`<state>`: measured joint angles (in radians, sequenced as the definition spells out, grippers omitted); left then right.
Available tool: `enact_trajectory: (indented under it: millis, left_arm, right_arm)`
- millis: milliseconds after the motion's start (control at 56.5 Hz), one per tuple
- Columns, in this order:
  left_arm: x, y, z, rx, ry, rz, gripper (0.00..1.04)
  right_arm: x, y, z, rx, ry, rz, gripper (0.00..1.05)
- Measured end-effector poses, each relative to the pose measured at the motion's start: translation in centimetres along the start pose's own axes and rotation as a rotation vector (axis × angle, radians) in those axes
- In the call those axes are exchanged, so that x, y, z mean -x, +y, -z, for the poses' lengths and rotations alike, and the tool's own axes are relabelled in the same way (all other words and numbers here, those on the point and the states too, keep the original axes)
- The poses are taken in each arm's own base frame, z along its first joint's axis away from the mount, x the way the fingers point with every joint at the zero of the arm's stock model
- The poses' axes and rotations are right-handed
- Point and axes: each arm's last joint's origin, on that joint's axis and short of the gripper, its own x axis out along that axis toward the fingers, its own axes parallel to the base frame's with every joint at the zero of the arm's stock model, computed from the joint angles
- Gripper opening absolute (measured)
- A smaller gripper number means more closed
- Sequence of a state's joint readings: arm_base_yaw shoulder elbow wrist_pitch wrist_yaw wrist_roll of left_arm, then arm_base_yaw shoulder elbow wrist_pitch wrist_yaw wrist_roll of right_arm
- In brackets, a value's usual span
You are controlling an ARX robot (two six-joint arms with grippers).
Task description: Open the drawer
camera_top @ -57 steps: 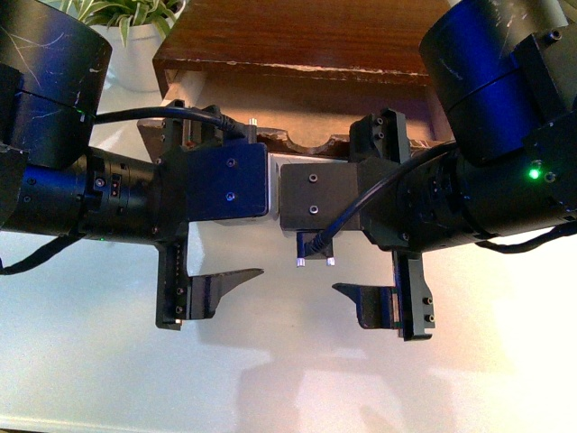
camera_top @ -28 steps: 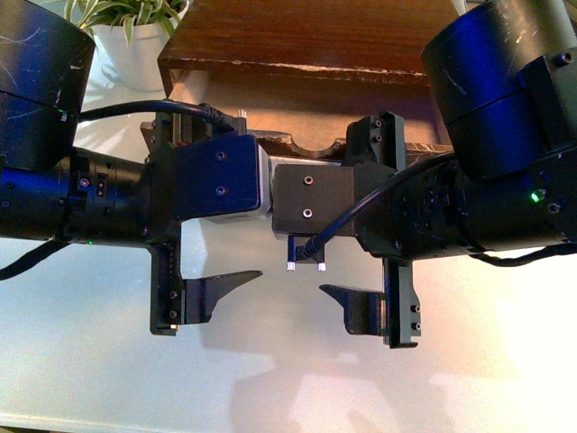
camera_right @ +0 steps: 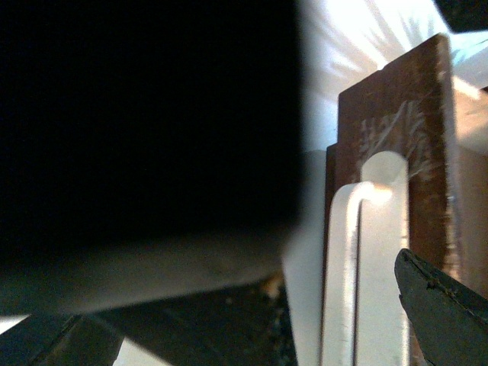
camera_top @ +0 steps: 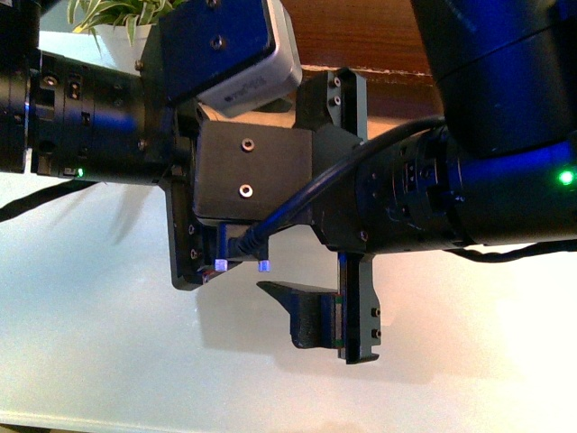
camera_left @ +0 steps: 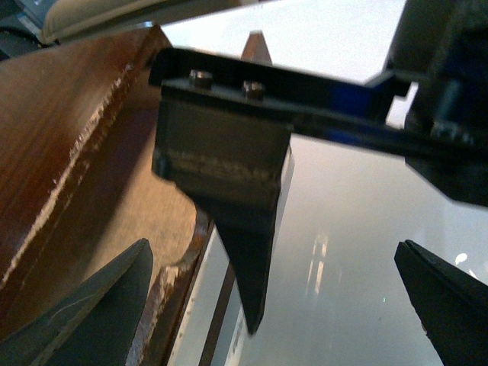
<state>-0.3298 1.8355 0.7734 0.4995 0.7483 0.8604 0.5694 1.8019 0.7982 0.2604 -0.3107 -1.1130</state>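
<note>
Front view: left gripper (camera_left: 273,259) overlaps right gripper (camera_top: 311,198) before drawer (camera_right: 423,137), all fingers (camera_top: 302,316) spread.

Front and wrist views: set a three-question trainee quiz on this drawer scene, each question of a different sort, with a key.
1. True or false: in the left wrist view, the left hand is shut.
2. In the right wrist view, the bar handle on the scratched drawer is: A white, B black, C red.
3. Fill in: in the front view, a potted ____ stands at the top left, behind the left arm.

Key: 1 false, its fingers are wide apart. 2 A. 3 plant.
</note>
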Motion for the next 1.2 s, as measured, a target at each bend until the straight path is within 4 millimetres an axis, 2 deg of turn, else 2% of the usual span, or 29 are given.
enact_trajectory:
  millis: [124,230,478,637,831,973,1061,1203]
  left_arm:
    - [1.3,1.0,-0.2,0.053,-0.008,-0.043,0.96]
    - [2.8,2.1,0.1,0.108,-0.001,-0.104,0.96]
    - [6.2,4.4,1.8,0.279,0.033,-0.268,0.96]
    - [9.8,6.3,3.2,0.420,0.039,-0.422,0.96]
    - [15.1,8.0,4.1,0.617,0.000,-0.645,0.96]
    - [19.2,8.6,3.5,0.719,-0.077,-0.783,0.96]
    - [20.2,8.7,3.2,0.744,-0.099,-0.820,0.96]
    - [20.0,8.5,3.1,0.752,-0.104,-0.860,0.94]
  right_arm:
    - [1.7,-0.7,0.3,-0.011,0.011,0.051,0.96]
    - [3.6,-1.4,1.6,-0.059,0.038,0.113,0.96]
    - [9.5,-2.3,5.1,-0.218,0.116,0.285,0.96]
    - [13.3,-1.7,6.6,-0.333,0.149,0.401,0.96]
    - [16.6,-0.3,6.8,-0.508,0.154,0.593,0.96]
    - [19.1,0.0,6.3,-0.672,0.137,0.816,0.96]
    - [20.3,0.2,5.8,-0.775,0.120,0.947,0.96]
    - [21.3,0.4,5.3,-0.866,0.074,1.029,0.96]
